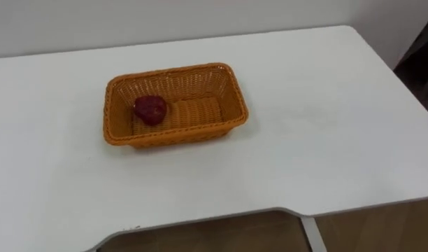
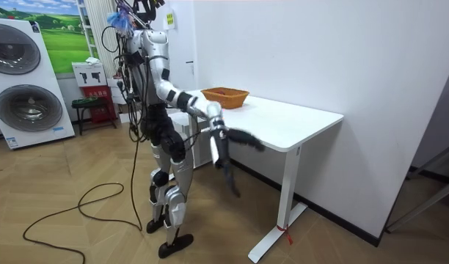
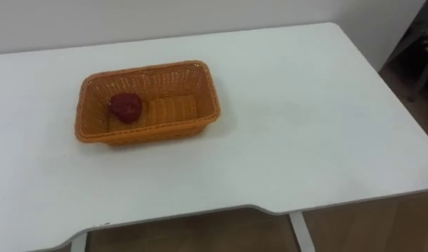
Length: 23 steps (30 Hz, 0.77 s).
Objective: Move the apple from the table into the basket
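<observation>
**A:** How are the arms placed?

**B:** In the room view the robot stands upright at the long edge of the bench (image 2: pixel 294 121). Its right arm is bent at the elbow and slopes forward and down. The right robot hand (image 2: pixel 243 139) is a dark smear higher than the bench's rim. A second dark smear at about six o'clock from it looks like another finger of the same hand (image 2: pixel 230 180), hanging lower.

**A:** Open or closed?

**B:** The right hand is fully open. I cannot tell how far open the left one is.

**A:** And the apple (image 1: pixel 150 110)?

**B:** It is dark red and rounded, and it lies on the floor of the basket (image 1: pixel 177 136) at its nine o'clock end, close to the wall.

**A:** What is the basket like?

**B:** It is orange wicker, tightly woven and rectangular, with rounded corners and walls that flare outward. It sits at about ten o'clock on the bench.

**A:** And the bench?

**B:** It is white, smooth and matte, with a rounded corner at two o'clock and a curved notch in its edge at six o'clock.
</observation>
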{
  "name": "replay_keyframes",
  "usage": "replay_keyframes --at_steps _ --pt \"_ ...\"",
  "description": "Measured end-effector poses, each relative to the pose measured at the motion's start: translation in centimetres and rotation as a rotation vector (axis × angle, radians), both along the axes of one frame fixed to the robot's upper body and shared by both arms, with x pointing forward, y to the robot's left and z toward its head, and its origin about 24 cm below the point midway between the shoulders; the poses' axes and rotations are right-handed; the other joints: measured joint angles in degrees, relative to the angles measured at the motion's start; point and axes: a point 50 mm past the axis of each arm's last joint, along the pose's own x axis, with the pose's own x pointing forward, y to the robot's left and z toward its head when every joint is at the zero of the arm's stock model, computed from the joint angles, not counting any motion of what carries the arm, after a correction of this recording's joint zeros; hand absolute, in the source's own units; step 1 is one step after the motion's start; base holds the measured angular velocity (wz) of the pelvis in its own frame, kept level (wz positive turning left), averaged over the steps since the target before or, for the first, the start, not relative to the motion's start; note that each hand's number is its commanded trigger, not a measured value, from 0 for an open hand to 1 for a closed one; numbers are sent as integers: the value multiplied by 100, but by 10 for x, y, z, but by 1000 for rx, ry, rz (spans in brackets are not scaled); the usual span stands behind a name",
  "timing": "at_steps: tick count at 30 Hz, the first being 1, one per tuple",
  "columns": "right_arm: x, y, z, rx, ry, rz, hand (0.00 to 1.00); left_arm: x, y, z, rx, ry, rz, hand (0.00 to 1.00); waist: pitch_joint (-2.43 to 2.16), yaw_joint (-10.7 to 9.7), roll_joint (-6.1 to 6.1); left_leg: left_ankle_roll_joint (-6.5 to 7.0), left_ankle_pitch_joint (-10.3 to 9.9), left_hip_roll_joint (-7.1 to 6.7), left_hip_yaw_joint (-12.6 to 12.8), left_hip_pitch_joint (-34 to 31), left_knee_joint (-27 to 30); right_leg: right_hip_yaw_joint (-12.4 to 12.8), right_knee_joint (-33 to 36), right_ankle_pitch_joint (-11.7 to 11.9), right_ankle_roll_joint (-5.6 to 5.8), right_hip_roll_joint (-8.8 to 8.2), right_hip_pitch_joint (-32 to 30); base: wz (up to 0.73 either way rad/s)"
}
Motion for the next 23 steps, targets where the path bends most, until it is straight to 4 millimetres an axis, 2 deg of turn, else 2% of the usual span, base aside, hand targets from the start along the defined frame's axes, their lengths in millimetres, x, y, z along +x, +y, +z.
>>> replay_keyframes --at_steps 1,2,4,6,7,8,10,11,13,17,19,23 --pt "-16 23 -34 144 20 -4 0 1 -4 -1 -12 -3 1 0 0 69 3 -1 1 -2 -5 -2 6 1 -13 -5 -4 1 12 4" --pt "-26 36 -49 213 34 -14 0 2 -6 -2 -15 -1 -3 0 -1 101 2 -1 1 -4 -8 6 9 1 -21 -7 -3 1 24 4" --pt "-54 88 -92 434 95 -1 0 -1 -10 -4 -36 14 -20 0 1 225 14 -1 1 -12 3 4 62 16 -29 -23 -2 -6 30 0" --pt "-73 116 -107 537 164 73 0 -5 -10 -4 -48 25 -10 0 2 294 22 -1 0 -20 4 10 65 52 -32 -26 5 -8 32 -2" --pt "-78 126 -112 569 219 179 0 -7 -10 -4 -53 37 -10 0 3 321 24 1 -1 -29 7 26 52 80 -32 -29 9 -11 33 -5" --pt "-80 129 -113 578 255 241 0 -9 -11 -4 -57 44 -8 0 6 327 25 2 -1 -32 7 45 32 84 -32 -30 10 -13 37 -7" --pt "-88 133 -116 585 414 534 0 -14 -11 -5 -64 63 -2 0 31 355 50 8 -6 -34 10 115 0 92 -42 -30 11 -12 47 -8" --pt "-89 134 -116 582 448 605 0 -14 -12 -5 -66 64 -1 0 32 379 48 7 -7 -30 17 135 -7 94 -48 -30 11 -10 58 -6" --pt "-88 134 -117 572 579 869 0 -17 -14 -6 -74 87 0 0 47 438 68 4 -9 -24 10 223 -52 151 -110 -20 13 6 150 0" --pt "-81 135 -118 571 664 1118 0 -23 -16 -8 -86 126 15 0 62 467 110 2 -12 -26 7 345 -95 99 -156 -22 13 6 277 2" --pt "-70 138 -120 564 708 1285 0 -24 -16 -8 -86 137 14 0 64 541 129 1 -11 -26 5 389 -102 73 -198 -22 11 4 315 2" --pt "-61 140 -121 544 773 1463 0 -25 -19 -9 -93 154 -2 0 64 668 126 0 -11 -34 -7 401 -93 69 -199 -22 11 1 339 0"
